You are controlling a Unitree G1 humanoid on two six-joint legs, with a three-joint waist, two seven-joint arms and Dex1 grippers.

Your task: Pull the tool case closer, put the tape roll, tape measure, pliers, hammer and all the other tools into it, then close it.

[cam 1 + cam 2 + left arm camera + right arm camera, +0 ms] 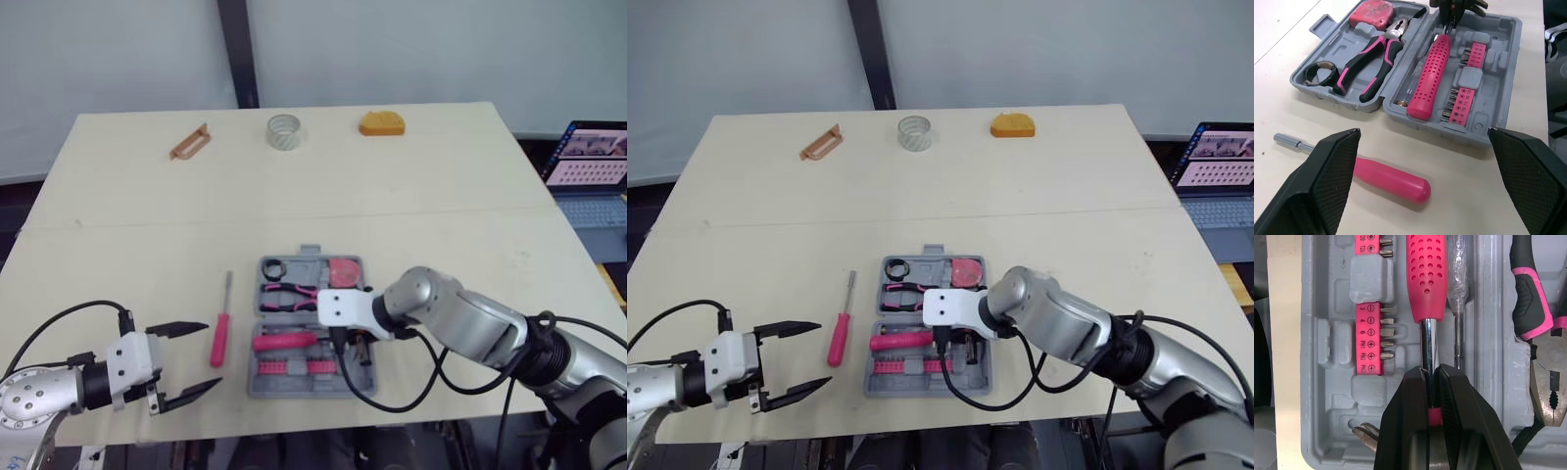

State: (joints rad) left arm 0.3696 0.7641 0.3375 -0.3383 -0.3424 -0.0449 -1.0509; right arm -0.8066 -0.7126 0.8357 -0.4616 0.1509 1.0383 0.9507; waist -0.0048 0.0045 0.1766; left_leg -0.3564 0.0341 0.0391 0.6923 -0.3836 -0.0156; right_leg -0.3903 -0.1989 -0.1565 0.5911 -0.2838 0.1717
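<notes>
Centre, towards the near edge of the pale wooden table [441, 186]: open grey plastic tool case [306, 264], both halves lying flat.

In its far half: small black tape roll [272, 267], red tape measure [343, 269], pink-and-black pliers [289, 292].

In its near half: pink-handled hammer [286, 340], laid left to right beside two pink bit holders [1370, 338].

Right gripper [1431, 374] clamped tight around the hammer's bare metal shaft (just past the pink grip).

Left gripper [211, 354] spread wide, holding nothing, low over the table left of the case.

Between it and the case, flat on the table: pink-handled screwdriver [221, 338], metal tip pointing far.

Along the far edge, well apart from the case: brown handle-shaped piece [190, 143], clear tape roll [284, 131], orange block [382, 122].
</notes>
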